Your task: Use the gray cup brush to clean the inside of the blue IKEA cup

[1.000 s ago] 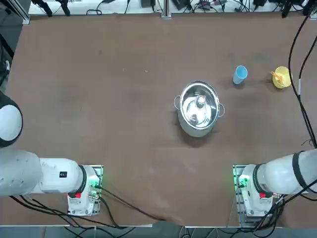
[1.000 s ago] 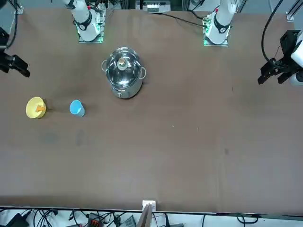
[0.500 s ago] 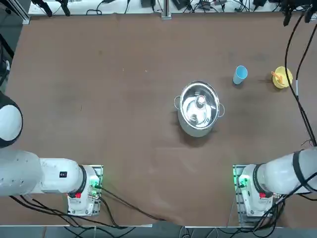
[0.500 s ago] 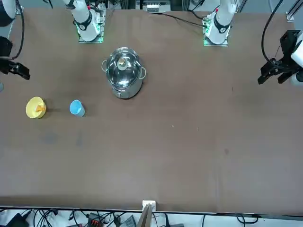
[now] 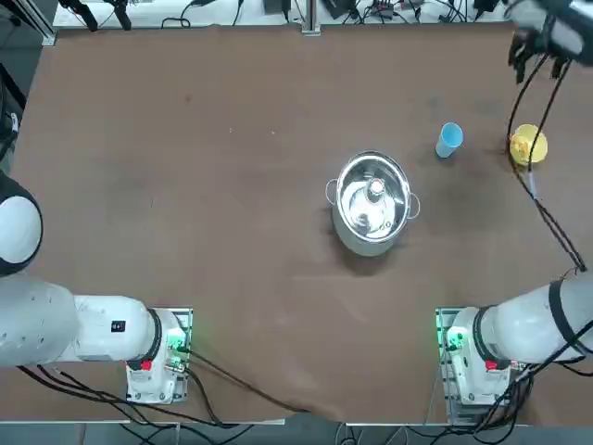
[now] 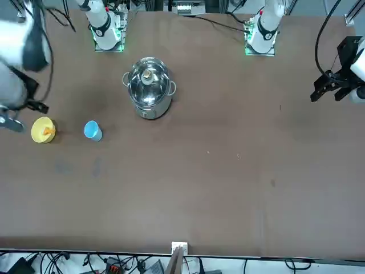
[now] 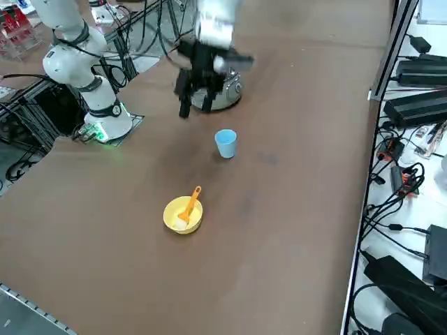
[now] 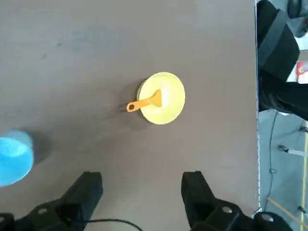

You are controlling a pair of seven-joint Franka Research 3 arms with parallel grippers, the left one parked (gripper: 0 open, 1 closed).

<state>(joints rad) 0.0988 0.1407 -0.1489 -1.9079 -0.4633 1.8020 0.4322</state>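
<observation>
Right end effector [image 5: 539,74], spread wide, hovers at the top view's upper right, near the bowl [image 5: 528,145] holding the brush [image 7: 189,204].

Gray cup brush [image 7: 192,202]: orange handle, tilted inside yellow bowl [image 7: 170,213]; blue IKEA cup [image 7: 225,143]: light-blue, upright, near the bowl.

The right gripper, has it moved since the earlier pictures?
Yes. In the top view, the right gripper has come down from the far edge, nearer the yellow bowl.
</observation>
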